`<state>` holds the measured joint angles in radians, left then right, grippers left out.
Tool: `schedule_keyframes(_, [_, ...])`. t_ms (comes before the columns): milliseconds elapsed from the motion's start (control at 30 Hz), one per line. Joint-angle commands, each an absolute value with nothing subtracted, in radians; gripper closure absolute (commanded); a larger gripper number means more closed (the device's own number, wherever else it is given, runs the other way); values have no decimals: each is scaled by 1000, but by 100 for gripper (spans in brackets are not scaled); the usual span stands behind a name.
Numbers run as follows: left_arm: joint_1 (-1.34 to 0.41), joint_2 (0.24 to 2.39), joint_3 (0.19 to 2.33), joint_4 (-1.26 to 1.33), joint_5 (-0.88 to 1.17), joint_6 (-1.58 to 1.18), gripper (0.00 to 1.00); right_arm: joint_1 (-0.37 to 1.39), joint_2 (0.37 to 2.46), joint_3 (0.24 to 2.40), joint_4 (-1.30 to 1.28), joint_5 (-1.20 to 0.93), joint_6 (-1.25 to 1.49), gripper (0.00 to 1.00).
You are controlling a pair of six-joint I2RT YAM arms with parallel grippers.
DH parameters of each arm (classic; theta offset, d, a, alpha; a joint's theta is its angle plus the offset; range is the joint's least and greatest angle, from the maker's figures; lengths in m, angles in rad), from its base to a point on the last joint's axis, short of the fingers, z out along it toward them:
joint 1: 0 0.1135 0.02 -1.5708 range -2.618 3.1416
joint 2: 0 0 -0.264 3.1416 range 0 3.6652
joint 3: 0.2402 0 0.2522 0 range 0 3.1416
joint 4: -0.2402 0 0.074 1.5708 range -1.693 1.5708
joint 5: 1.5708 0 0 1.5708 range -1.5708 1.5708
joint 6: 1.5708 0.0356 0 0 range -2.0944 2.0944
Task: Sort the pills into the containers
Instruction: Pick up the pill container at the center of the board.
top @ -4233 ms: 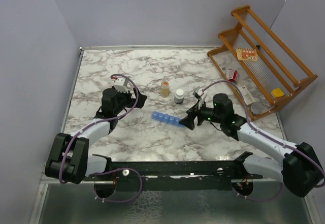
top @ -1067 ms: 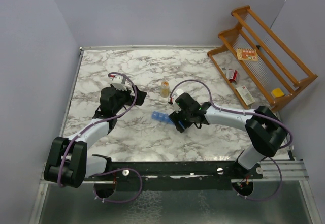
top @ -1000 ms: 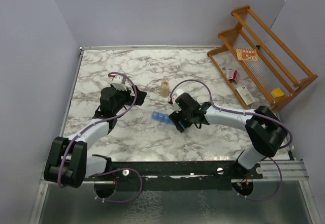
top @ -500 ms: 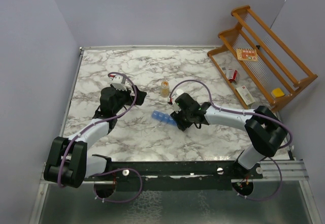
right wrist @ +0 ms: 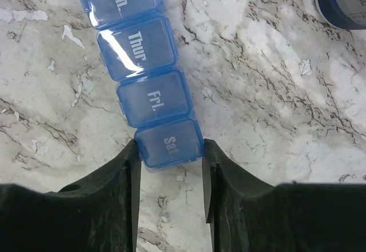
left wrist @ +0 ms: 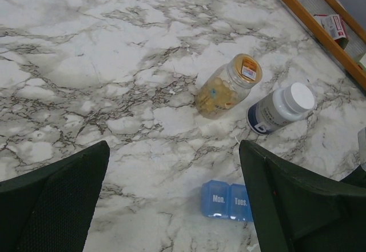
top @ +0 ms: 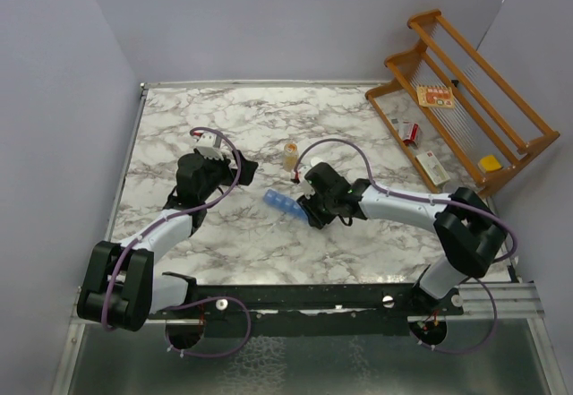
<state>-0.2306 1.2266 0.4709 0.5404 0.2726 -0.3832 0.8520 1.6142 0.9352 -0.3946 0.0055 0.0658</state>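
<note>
Containers (right wrist: 154, 100): one blue translucent strip of joined lidded compartments, lying flat on the tabletop (top: 224, 117) near its middle. All lids that show are down.
Lid labels: the right wrist view reads Sun., Thur., Fri. and Sat.; the left wrist view reads Mon. and Tues. at the other end.
Right fingers (right wrist: 120, 195): closed narrowly on the strip's Sat. end, one finger touching each long side of that compartment. The rest of the strip runs out ahead of them.
Left fingers (left wrist: 51, 206): spread wide, holding nothing, hanging over bare marble just to the left of the strip.
Amber bottle (left wrist: 229, 86): on the tabletop beyond the strip, with yellowish contents and an orange-topped lid.
White-capped bottle (left wrist: 281, 108): dark body, just beside the amber bottle on its right, apart from the strip.
Wooden rack (top: 466, 99): at the tabletop's far right, holding a few small packets.
</note>
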Motion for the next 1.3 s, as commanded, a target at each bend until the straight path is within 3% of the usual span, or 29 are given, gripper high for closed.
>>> schedule_keyframes(0, [-230, 1207, 477, 541, 243, -358, 1, 872, 1551, 972, -406, 8, 65, 99])
schedule_keyframes(333, [-230, 1197, 503, 588, 379, -417, 5, 887, 1441, 979, -410, 107, 74, 99])
schedule_keyframes(467, [-230, 1187, 510, 637, 453, -490, 19, 887, 1423, 980, -408, 136, 79, 99])
schedule_keyframes(567, [-230, 1171, 513, 670, 478, -556, 22, 887, 1416, 981, -398, 146, 86, 99])
schedule_keyframes(733, [-230, 1146, 503, 714, 519, -675, 20, 887, 1386, 974, -369, 157, 98, 99])
schedule_keyframes(800, [-230, 1136, 495, 730, 533, -707, 2, 887, 1368, 973, -363, 164, 101, 99])
schedule_keyframes(833, [-230, 1130, 489, 736, 533, -718, 1, 886, 1359, 973, -361, 167, 101, 99])
schedule_keyframes(1267, [-236, 1094, 497, 766, 532, -805, 4, 888, 1238, 949, -263, 114, 112, 99])
